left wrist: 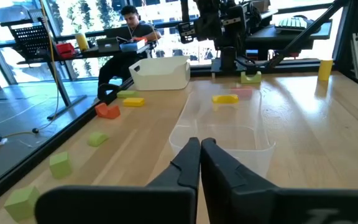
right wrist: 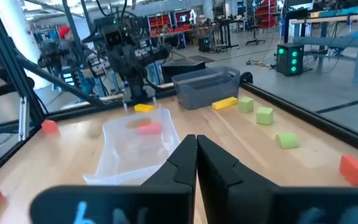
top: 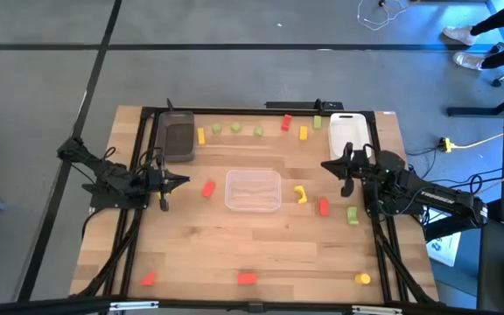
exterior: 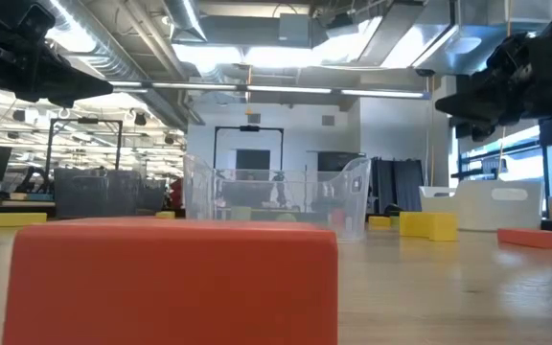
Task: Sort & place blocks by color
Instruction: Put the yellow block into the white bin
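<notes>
Red, yellow and light green blocks lie scattered on the wooden table. A row runs along the far edge: yellow block (top: 201,135), green blocks (top: 235,128), red block (top: 286,122). Others lie by the clear tray (top: 253,191): a red block (top: 208,188) to its left, and a yellow block (top: 300,194), a red block (top: 324,206) and a green block (top: 353,214) to its right. My left gripper (top: 185,181) (left wrist: 199,146) hovers shut left of that tray. My right gripper (top: 325,164) (right wrist: 196,140) hovers shut to the tray's right, near the white tray (top: 346,133).
A dark grey tray (top: 178,138) sits at the far left. Along the near edge lie two red blocks (top: 148,279) (top: 247,278) and a yellow block (top: 363,279); one red block (exterior: 171,278) fills the low view's foreground. A person sits beyond the table (left wrist: 129,28).
</notes>
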